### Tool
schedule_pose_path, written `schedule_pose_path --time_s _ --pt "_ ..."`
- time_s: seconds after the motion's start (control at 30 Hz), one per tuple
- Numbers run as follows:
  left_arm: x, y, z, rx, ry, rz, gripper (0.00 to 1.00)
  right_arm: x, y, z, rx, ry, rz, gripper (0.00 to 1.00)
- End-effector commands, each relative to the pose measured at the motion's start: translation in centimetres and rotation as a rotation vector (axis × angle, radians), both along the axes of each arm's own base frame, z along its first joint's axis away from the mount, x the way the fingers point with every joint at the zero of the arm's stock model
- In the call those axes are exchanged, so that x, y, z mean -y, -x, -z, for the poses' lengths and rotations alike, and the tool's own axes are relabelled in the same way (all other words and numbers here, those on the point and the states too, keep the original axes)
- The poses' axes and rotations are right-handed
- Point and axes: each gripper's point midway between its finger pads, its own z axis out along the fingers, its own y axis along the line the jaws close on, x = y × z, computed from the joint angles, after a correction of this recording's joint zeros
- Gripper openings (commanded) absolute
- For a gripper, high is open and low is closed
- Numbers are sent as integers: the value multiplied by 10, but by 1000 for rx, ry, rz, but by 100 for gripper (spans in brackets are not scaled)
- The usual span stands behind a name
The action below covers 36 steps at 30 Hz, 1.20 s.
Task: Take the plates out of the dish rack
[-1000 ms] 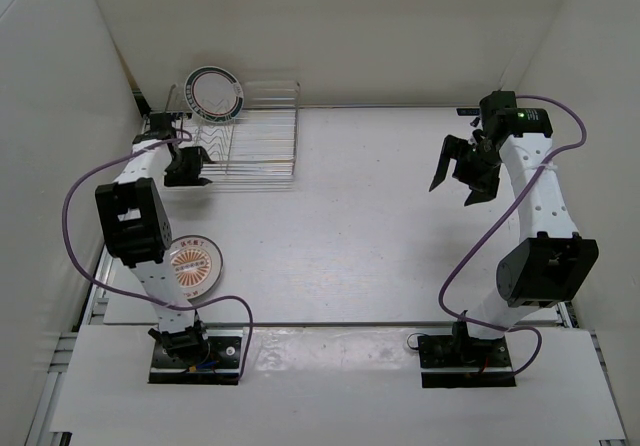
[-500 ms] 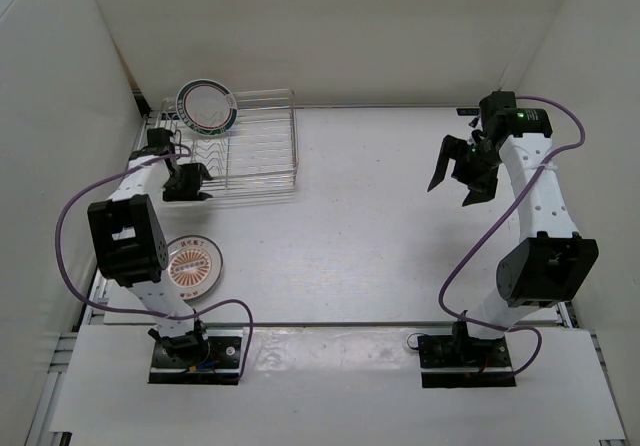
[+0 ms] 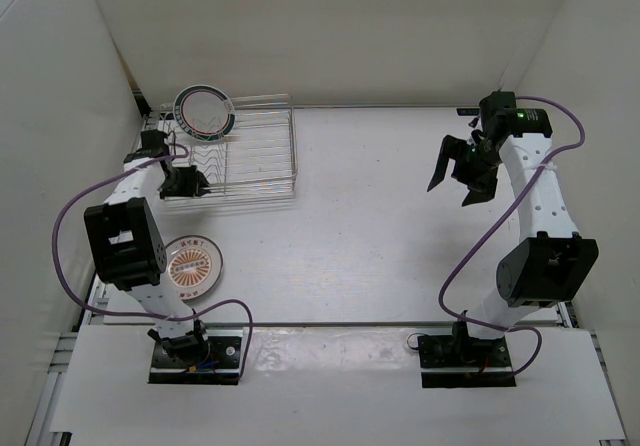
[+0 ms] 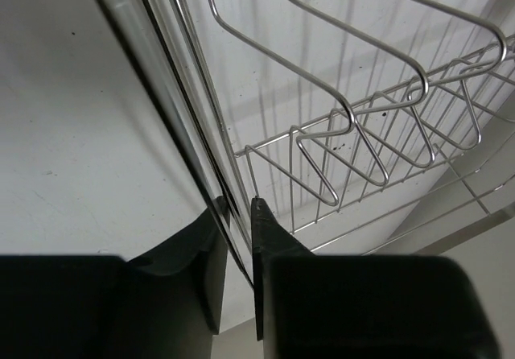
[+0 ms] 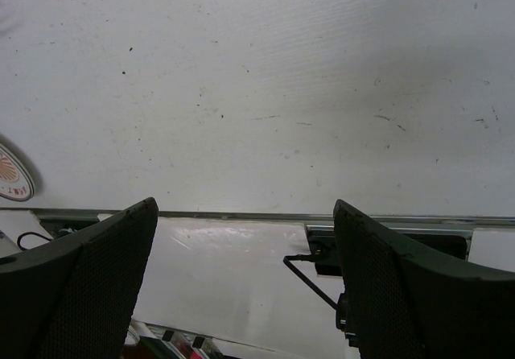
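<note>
- Teal-rim plate (image 3: pixel 203 113), top view: stands on edge at far-left end of dish rack (image 3: pixel 250 156), which sits at far-left of table (image 3: pixel 380 216). Orange plate (image 3: pixel 192 266) lies flat on table near left arm's base, so one looks unloaded. No 3rd plate in sight. Left hand (image 3: pixel 188 179) is at rack's near-left corner. Right hand (image 3: pixel 460 178) hangs over table's right side, well apart from rack, fingers spread, holding nothing.
- Left wrist view: fingers nearly pressed together w/ rack's outer rail (image 4: pixel 211 109) in the slim gap. Looks like a pinch on the rail, not on a plate. Wavy slots in view are bare; no plate shows here.
- Right wrist view: right hand wide open over bare table; edge of orange plate at left border.
- Judgement: step reads as steadying or shifting the rack.
  - To do it well: firm grip, keep rack flat, go slow so the upright plate doesn't roll out of its slot. Don't lift one side.
  - Next move prob. calls for: let go of rail, come in over plate's top rim, pinch rim only, lift straight up clear of wires, then set down beside the orange one.
</note>
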Motion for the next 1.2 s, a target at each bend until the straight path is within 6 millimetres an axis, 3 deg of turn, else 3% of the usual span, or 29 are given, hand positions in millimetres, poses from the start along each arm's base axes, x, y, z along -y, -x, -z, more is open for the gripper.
schedule_pose_path --time_s 0.0,0.23,0.53,0.67,0.8,0.9,1.03,1.17 --pt "3 19 -11 -3 -5 55 26 -1 60 1 -252 -13 -21 91" --pt "4 32 -7 -38 -3 93 13 -2 60 2 -255 -16 -21 91" --pt "4 43 -6 -51 4 96 14 -2 59 3 -258 -19 -20 91" --pt "5 39 -7 -39 15 79 24 -3 59 3 -265 -25 -21 91" --pt "6 36 -9 -21 30 69 61 -3 60 2 -260 -25 -22 91" --pt "6 27 -16 8 28 71 76 -2 60 3 -261 -24 -24 91" --pt "4 17 -36 30 39 59 85 -3 61 3 -261 -25 -24 91" --pt "9 11 -57 59 81 4 86 -3 61 4 -263 -27 -22 91"
